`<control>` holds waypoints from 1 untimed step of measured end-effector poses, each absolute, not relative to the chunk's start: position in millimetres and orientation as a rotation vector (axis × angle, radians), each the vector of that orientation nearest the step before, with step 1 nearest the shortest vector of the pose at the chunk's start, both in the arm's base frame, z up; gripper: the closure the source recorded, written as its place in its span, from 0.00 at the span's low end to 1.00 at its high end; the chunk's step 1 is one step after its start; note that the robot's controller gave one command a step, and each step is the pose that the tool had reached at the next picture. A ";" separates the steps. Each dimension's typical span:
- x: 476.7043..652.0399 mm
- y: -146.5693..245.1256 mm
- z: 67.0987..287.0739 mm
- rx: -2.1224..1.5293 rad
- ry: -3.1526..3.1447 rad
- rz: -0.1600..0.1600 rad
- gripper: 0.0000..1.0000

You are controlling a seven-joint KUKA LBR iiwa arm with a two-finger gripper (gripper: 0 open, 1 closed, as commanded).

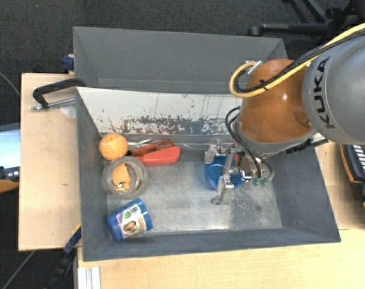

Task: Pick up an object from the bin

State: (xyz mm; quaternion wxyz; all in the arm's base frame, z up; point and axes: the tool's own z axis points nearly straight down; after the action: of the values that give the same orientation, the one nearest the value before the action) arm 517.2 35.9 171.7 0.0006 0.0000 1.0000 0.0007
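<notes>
Poised low in the grey metal bin (182, 212), right of centre: two-finger gripper (226, 188), open or closed impossible to tell. Between and beneath its fingers, seemingly touching: small blue rounded plastic object (213, 173), long axis unclear, partly hidden.
</notes>
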 end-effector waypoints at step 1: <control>527.4 24.3 146.1 -0.013 3.142 0.004 0.00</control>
State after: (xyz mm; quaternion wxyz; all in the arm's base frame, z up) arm 527.4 24.3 146.1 0.0000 -0.0042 1.0000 0.0011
